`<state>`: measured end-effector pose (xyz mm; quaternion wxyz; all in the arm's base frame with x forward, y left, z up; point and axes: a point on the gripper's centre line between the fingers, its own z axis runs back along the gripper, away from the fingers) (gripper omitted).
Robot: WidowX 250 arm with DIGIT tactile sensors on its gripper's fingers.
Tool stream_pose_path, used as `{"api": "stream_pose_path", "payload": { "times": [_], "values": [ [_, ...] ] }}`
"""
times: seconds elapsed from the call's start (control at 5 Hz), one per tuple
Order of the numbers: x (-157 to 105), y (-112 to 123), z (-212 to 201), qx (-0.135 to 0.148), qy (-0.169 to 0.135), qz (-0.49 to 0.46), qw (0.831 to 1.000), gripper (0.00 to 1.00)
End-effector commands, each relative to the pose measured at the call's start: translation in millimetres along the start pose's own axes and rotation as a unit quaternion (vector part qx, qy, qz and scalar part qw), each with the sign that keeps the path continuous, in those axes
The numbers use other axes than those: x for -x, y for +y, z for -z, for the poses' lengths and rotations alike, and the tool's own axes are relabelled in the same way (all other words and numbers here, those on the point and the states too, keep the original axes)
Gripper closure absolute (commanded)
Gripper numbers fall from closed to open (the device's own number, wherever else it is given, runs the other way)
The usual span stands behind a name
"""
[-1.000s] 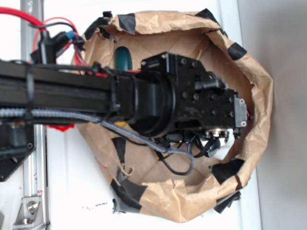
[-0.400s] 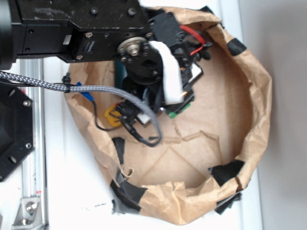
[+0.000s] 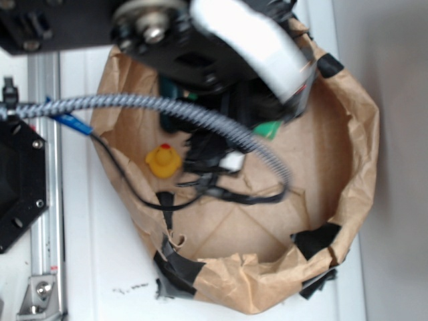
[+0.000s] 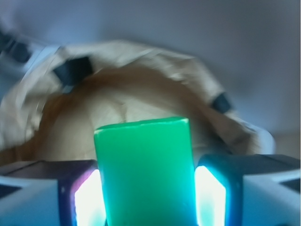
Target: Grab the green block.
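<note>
Pincer [image 4: 146,193] clamped on flat bright green matte block [image 4: 145,172], standing upright between lit pads above crumpled brown paper nest [image 3: 361,134], yellow toy duck [image 3: 163,160] at nine o'clock; risks slipping out if squeeze loosens.

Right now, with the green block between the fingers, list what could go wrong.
1. The green block sticks out well past the fingers, so the hold looks shallow; it may slip.
2. Loose cables hang low in the paper bag, near the yellow duck; they could snag it.
</note>
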<state>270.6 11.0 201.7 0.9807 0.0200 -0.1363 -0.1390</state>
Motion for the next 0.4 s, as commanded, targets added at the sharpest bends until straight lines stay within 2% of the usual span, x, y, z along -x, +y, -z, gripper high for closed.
{"api": "stream_pose_path", "payload": {
  "times": [0.0,0.2],
  "values": [
    [-30.6,-21.4,-1.9,-0.009,0.029,-0.122,0.992,1.00],
    [-31.1,-21.3,0.9,-0.011,0.030,-0.124,0.992,1.00]
  ]
}}
